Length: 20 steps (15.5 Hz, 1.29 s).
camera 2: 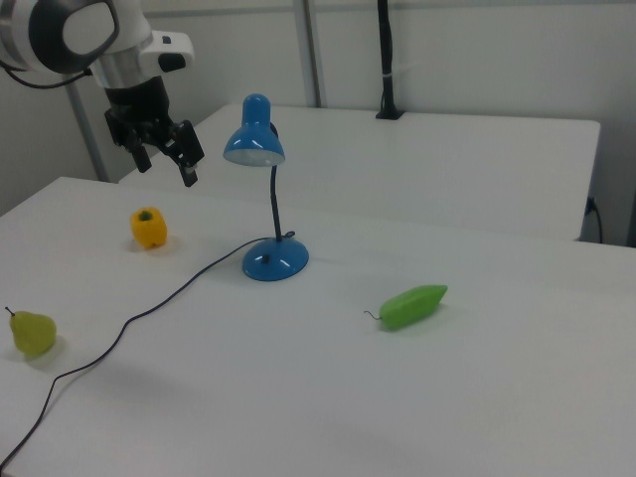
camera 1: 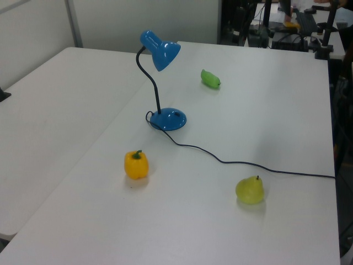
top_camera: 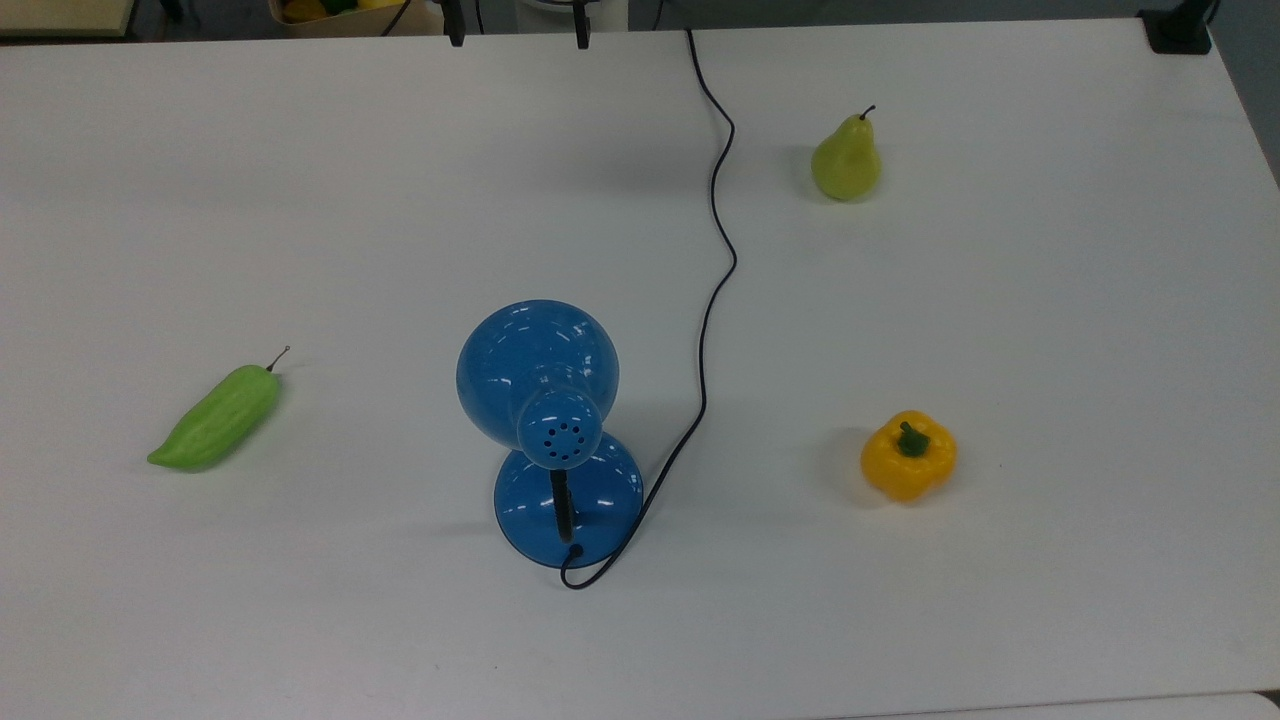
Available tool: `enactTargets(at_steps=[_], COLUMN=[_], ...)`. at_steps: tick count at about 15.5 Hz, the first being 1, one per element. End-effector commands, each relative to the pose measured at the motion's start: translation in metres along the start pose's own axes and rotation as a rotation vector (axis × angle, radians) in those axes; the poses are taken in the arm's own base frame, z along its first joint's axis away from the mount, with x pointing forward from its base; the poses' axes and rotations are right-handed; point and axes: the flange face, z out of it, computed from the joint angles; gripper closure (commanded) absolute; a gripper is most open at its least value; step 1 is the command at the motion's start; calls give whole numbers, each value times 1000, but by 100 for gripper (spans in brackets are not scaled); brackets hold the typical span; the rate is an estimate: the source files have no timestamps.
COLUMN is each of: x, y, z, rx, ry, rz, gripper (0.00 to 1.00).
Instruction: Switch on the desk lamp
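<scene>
So the gripper (camera 2: 165, 156) is hanging in the air up in the right view's upper left, well above the table (camera 2: 298, 417), with its two black fingers (camera 2: 188, 157) spread apart and nothing between them. It's at about the same height as the lamp shade, off to the right view's left of it, not touching anything.

The desk lamp (camera 2: 266, 189) stands upright on its round blue base around the middle of the table, a bit closer to the top view's bottom edge (top_camera: 545, 420). The shade is tipped downward on the curved black neck, and you can see the ring of vent holes on top in the top view. No glow from it that I can make out. Its black cord (top_camera: 716, 250) loops out from the back of the base and snakes across the table to the top view's top edge.

Scattered around it: a yellow bell pepper (top_camera: 908, 455) toward the top view's right edge, a green pear (top_camera: 846, 160) standing near the top edge in that same view, right of the middle, just beside the cord's path, and a long green pepper (top_camera: 218, 418) lying on its side over toward the top view's left edge. All three sit well apart from the lamp and each other.
</scene>
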Motion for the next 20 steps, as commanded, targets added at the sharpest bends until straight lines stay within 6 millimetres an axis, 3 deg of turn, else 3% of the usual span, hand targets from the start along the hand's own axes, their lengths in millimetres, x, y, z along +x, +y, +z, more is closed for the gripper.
enactTargets(at_steps=[1, 2, 7, 11, 20], x=[-2, -2, -2, -2, 3], y=[-2, 2, 4, 5, 3], z=[3, 3, 3, 3, 11], rx=[4, 3, 2, 2, 2], ry=[0, 0, -1, -1, 2], rz=[11, 11, -49, -53, -55], gripper=[5, 9, 65, 100, 100])
